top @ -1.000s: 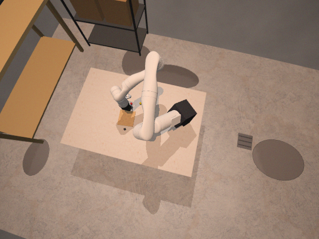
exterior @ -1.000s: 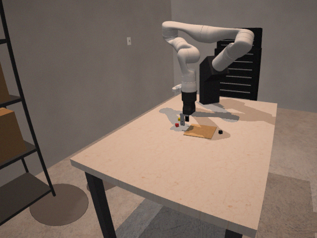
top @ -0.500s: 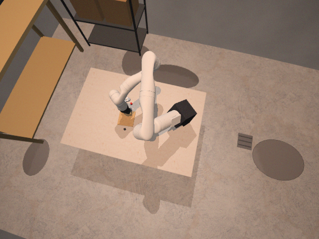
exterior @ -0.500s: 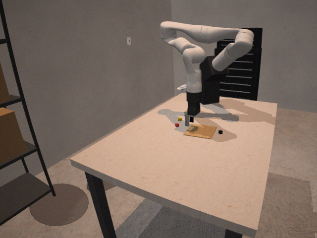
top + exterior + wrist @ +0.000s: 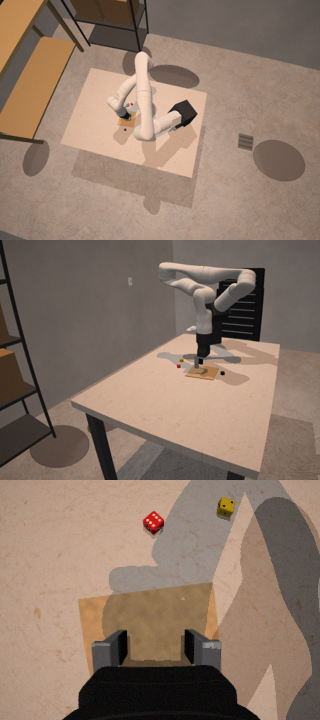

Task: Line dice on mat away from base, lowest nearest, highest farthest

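The orange mat (image 5: 126, 124) (image 5: 212, 372) (image 5: 92, 611) lies flat on the table. My gripper (image 5: 130, 117) (image 5: 198, 365) (image 5: 155, 642) is open and empty, low over the mat. The red die (image 5: 131, 104) (image 5: 178, 366) (image 5: 153, 522) lies off the mat; its top seems to show six pips. The yellow die (image 5: 181, 360) (image 5: 226, 507) lies beyond the mat, nearer the base than the red one, with two pips on top; the arm hides it in the top view. The black die (image 5: 125, 129) (image 5: 222, 373) lies off the mat's opposite side, its number unreadable. No die shows on the mat.
The robot's black base (image 5: 186, 112) stands on the table (image 5: 85, 124) (image 5: 165, 400) at the right in the top view. The arm arches over the table between base and mat. A black shelf rack (image 5: 113, 38) stands beyond the table edge. Arm shadows cross the mat and the yellow die.
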{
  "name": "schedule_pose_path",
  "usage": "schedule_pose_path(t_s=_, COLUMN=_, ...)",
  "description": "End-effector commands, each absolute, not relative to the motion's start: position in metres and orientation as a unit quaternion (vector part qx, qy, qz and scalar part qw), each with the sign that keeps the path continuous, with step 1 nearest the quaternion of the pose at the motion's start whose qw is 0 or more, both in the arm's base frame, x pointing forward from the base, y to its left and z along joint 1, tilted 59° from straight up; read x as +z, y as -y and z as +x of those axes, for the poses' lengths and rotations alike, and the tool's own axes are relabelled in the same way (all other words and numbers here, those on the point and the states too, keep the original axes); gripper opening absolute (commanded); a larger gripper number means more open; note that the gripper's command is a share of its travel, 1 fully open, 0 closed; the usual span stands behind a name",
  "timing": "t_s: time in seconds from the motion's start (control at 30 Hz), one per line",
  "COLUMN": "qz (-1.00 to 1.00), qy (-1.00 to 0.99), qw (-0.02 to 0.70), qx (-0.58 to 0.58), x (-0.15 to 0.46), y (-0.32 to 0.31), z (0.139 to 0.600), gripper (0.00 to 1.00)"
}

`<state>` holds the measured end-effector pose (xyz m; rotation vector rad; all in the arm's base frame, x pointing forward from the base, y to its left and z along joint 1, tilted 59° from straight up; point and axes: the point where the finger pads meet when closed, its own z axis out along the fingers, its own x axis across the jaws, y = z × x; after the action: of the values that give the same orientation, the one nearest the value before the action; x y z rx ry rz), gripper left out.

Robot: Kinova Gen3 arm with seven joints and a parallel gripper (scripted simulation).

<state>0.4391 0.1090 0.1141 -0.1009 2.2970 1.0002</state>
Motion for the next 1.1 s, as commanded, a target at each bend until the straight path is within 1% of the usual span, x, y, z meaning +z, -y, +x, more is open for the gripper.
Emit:
schedule_pose_path(t_s=0.0, qz=-0.048, qy=-0.871, qw=0.312, qx=0.376, x=0.118, y=-0.116, z=0.436, gripper=1.0)
schedule_pose_path(t_s=1.07, qz=-0.048, qy=-0.871, qw=0.312, qx=0.376, x=0.178, y=-0.188, z=0.401, gripper=1.0)
